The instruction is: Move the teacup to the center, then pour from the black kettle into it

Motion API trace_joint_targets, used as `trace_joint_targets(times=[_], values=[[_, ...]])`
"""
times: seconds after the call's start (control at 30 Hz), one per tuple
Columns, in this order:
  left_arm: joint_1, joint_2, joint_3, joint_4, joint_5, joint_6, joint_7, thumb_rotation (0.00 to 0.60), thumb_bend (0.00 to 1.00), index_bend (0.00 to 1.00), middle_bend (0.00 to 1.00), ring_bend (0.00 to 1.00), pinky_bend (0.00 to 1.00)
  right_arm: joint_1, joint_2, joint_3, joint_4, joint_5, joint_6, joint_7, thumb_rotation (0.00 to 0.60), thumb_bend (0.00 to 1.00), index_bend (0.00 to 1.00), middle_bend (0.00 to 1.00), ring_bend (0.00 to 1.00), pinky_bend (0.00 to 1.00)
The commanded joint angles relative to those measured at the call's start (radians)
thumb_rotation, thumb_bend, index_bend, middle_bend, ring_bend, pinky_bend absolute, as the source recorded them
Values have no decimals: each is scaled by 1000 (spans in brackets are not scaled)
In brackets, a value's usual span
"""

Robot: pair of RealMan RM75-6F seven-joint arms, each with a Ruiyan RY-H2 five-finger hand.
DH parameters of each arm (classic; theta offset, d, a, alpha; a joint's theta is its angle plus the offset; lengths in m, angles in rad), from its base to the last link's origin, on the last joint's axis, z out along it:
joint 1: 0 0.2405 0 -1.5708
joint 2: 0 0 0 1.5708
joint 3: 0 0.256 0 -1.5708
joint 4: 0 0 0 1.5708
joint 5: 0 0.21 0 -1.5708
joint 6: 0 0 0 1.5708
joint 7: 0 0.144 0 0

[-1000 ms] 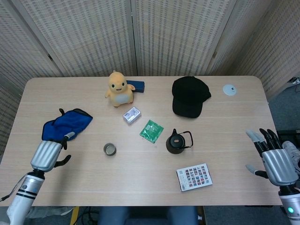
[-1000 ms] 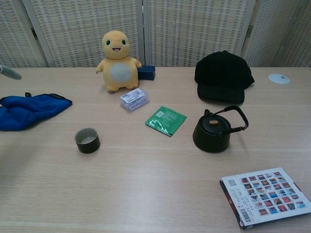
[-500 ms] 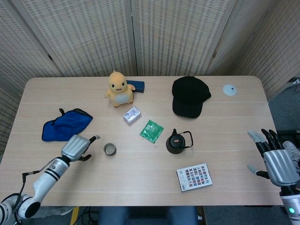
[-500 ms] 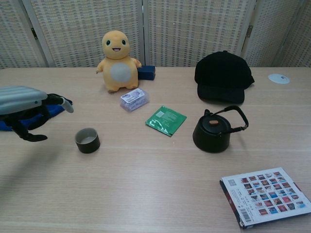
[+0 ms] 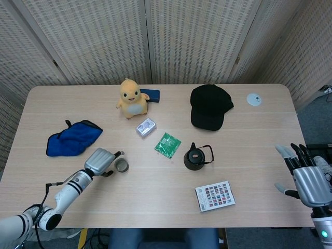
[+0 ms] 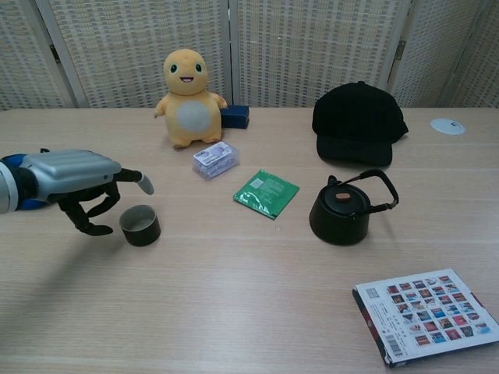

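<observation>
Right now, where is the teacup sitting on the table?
In the head view the teacup stands left of centre near the front, just beside the left hand, with the green packet and black kettle to its right.

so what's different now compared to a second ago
The left hand has swept in from beside the blue cloth toward the table's middle and now sits right next to the teacup, fingers apart, not gripping it yet. The right hand barely shifted at the table's right edge. The teacup, black kettle and everything else stayed put.
</observation>
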Motion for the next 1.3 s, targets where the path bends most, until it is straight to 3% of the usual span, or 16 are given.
trace_joint_targets(times=[0.03,0.5,0.9,1.3], values=[[-8,-7,1,2,-7,-5,9,600,294,191,738,873,878,0,0,0,1,1,-1,1,600,68,40,162,0,0],[-44,-53,15,34,-49,-25,61,600,294,243,748,881,880,-6,-4,-2,20,9,1,21,600,67,40,162,0,0],[-55,-72,25,61,-69,-22,73,600,295,347,750,884,881,-11,-4,-4,28,7,8,30,600,66,40,162,0,0],[-93,-62,-2,37,-53,-19,44,600,297,373,758,889,885,-12,0,-3,18,-1,14,26,600,63,40,163,0,0]])
